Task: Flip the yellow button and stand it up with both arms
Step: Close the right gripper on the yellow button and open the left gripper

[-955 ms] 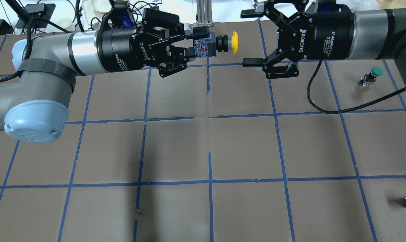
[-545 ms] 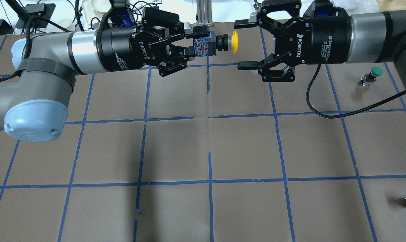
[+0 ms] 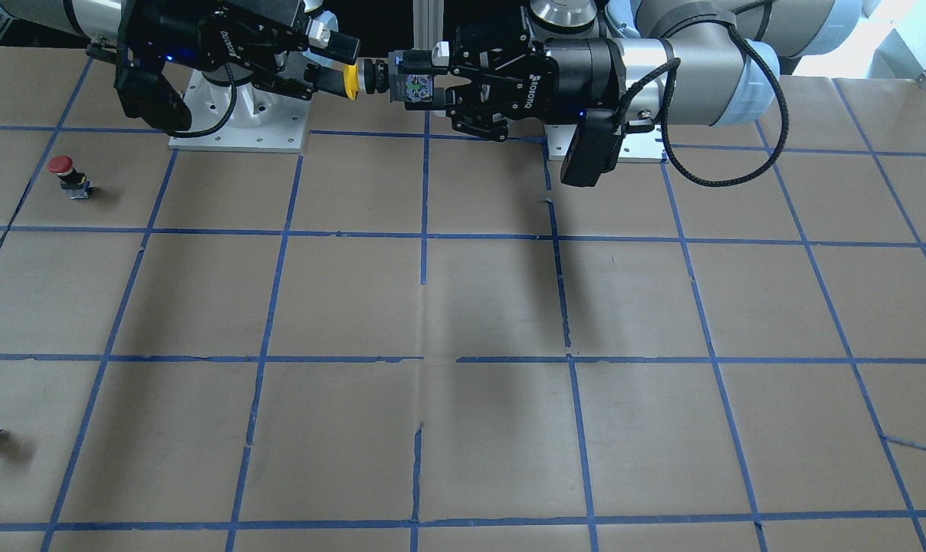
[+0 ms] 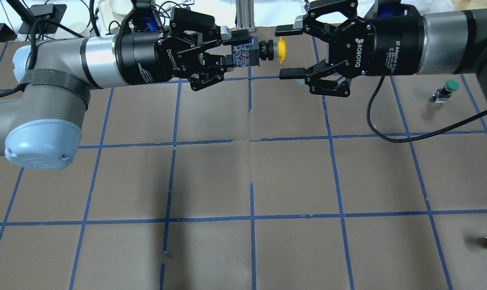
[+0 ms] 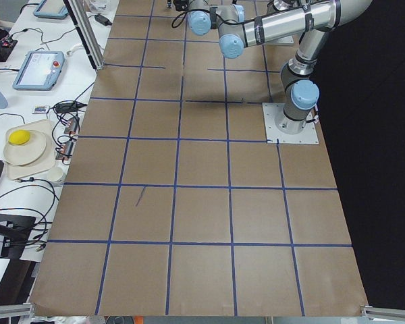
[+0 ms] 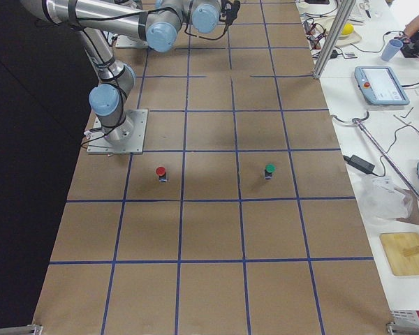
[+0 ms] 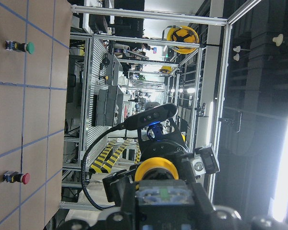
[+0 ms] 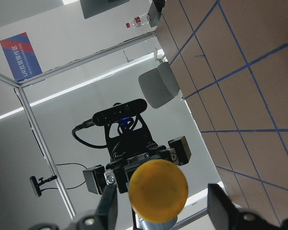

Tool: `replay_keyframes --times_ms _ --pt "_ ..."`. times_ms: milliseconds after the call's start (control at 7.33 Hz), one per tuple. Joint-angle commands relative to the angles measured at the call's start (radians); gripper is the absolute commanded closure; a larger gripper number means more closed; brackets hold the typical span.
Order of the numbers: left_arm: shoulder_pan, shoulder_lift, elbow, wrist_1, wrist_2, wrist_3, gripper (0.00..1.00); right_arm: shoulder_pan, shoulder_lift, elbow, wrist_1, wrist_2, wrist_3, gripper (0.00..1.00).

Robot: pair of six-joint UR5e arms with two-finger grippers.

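The yellow button (image 4: 267,51), a small push-button with a round yellow mushroom cap on a black-and-silver switch body, was held in the air above the far part of the brown paper-covered table (image 4: 292,177), which was marked with blue tape lines. The black two-finger left gripper (image 4: 237,50) was closed on the switch body only. This left the collar and the cap free and pointing sideways toward the other arm, which seemed to be the reason for this hold: the second arm needed a free part to take.

The black two-finger right gripper (image 4: 286,51) was closing, still partly open, with one finger on each side of the cap, not touching it. In the right wrist view the cap (image 8: 158,191) lay almost centred between the two fingers, so the hand-over was probably near, but the grasp was not yet made.

The button lay horizontally, with its axis along the line between the two grippers. The cap was plain yellow and smooth. The body showed small coloured parts between the left fingers.

A green-capped button (image 4: 449,86) stood on the table, well apart.
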Motion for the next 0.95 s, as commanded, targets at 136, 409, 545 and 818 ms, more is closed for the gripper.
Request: replay_keyframes --times_ms 136,409,545,818 --pt "0.000 -0.001 0.000 0.000 0.000 -0.001 0.84 0.000 -0.005 -0.004 -0.007 -0.005 -0.011 0.62" --pt "0.000 -0.003 0.002 0.002 0.002 -0.003 0.80 0.000 -0.005 -0.005 -0.007 -0.006 -0.014 0.65" --pt "0.000 -0.001 0.002 0.002 0.008 0.007 0.43 0.000 -0.005 -0.007 -0.007 -0.006 -0.014 0.65" --pt "0.002 -0.003 0.005 0.014 0.012 0.001 0.00 0.000 -0.005 -0.009 -0.009 -0.006 -0.014 0.65"
